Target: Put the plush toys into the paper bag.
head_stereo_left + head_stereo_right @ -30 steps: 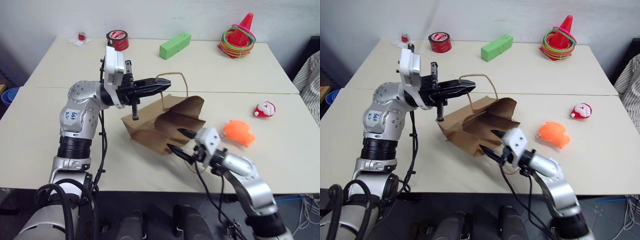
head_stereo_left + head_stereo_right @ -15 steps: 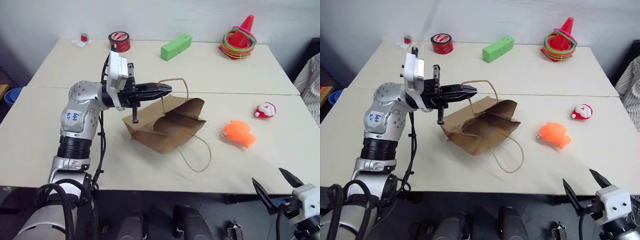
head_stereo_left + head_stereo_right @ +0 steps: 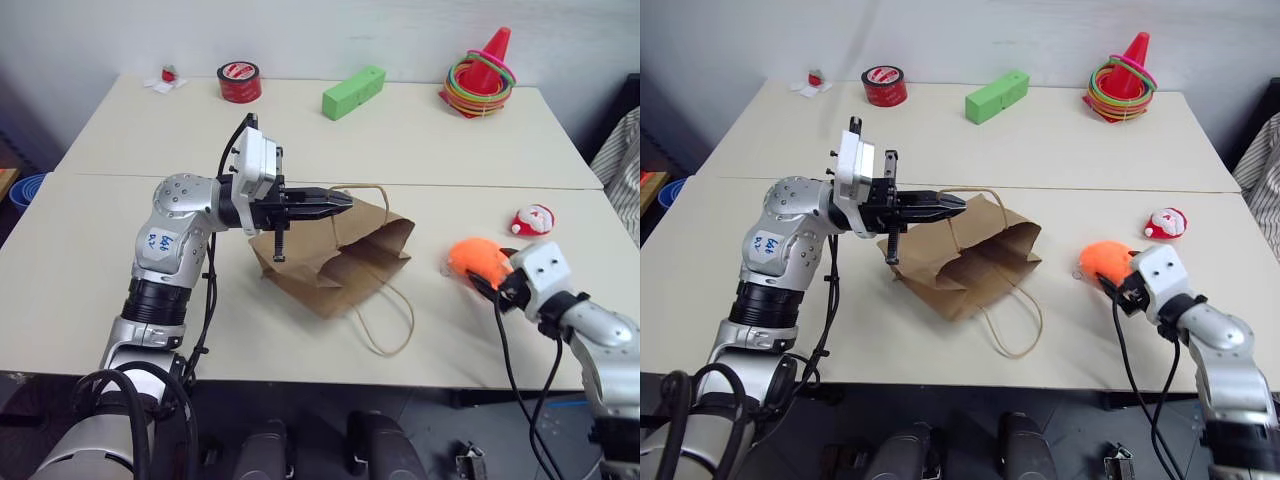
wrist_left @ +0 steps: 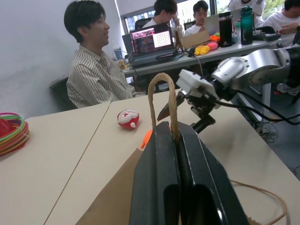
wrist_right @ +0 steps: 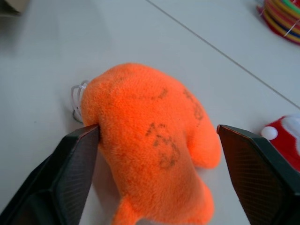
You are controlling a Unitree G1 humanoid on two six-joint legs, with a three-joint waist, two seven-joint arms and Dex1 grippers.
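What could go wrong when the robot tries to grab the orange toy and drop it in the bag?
1. The right gripper straddles the orange plush toy with one finger touching its side; closing off-centre might squeeze it out.
2. The left gripper pinches just one handle, so the paper bag sags with a narrow mouth and the toy may miss.

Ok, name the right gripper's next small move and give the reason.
Probably close the right gripper on the orange plush toy. Its open fingers already straddle the toy, one touching its side, while the toy lies on the table. The left gripper holds the paper bag up by a handle.
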